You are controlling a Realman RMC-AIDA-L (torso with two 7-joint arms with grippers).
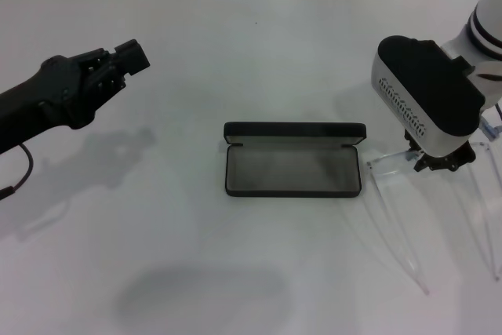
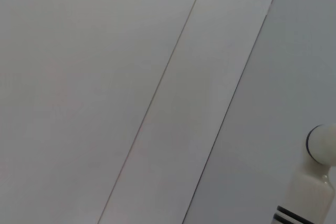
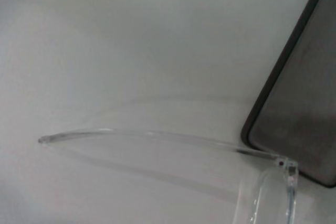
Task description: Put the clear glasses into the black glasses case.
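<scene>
The black glasses case [image 1: 293, 160] lay open at the centre of the white counter [image 1: 235, 60], grey-lined tray facing up and lid tipped back toward 12 o'clock, so it was ready to receive its contents. The clear glasses [image 1: 392, 164] sat on the counter just beside the case at its 3 o'clock side, arms unfolded and trailing toward 5 o'clock; in the right wrist view one clear arm ran right up to the case's corner.

The right gripper [image 1: 443, 162] was down over the frame front, apparently placed there to take hold at the stiff bridge instead of the flimsy arms. Whether its fingers were clenched on the frame could not be told.

The left gripper [image 1: 129, 56] hung parked at 10 o'clock, well apart, fingers together and holding nothing.
</scene>
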